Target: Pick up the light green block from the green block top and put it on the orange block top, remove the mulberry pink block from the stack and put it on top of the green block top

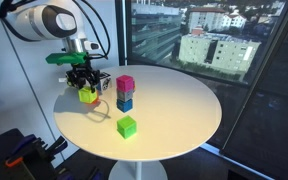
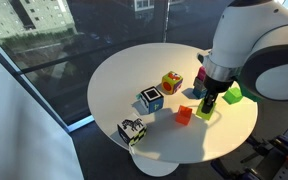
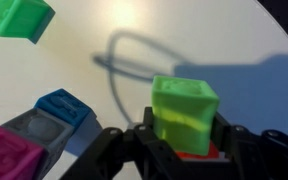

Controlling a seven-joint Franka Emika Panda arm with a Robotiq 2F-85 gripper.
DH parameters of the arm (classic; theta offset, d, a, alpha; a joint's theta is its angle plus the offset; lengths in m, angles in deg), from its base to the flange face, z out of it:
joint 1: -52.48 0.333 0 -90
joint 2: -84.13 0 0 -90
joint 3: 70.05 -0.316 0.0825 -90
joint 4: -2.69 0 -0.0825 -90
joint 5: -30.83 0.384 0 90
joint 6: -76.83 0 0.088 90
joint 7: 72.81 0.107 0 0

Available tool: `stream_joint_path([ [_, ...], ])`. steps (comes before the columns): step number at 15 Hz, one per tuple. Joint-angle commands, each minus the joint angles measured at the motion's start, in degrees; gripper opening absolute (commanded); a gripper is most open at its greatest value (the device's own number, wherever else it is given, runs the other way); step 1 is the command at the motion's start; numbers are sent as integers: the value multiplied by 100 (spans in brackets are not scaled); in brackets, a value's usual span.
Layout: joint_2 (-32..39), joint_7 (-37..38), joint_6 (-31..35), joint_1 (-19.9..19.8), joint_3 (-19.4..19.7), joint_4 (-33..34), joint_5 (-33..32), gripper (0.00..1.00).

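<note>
one light green block (image 3: 184, 105) upright in gripper (image 3: 185, 140)

Both exterior views overlook the round white table (image 1: 184, 105) from differing sides; wrist view looks closely down past the black gripper (image 3: 184, 145).

The mulberry pink block (image 1: 125, 83) sits atop the stack (image 1: 125, 102), the light green block (image 1: 88, 95) just beside the orange block (image 2: 184, 115).
</note>
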Motion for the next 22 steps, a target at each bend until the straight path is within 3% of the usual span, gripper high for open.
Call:
stream_joint_path([
  [1,39,-88,-295,17,-56,351,90,29],
  [21,997,-266,-190,242,-223,1267,-271,29],
  [22,998,-268,-197,244,-222,1261,-297,45],
])
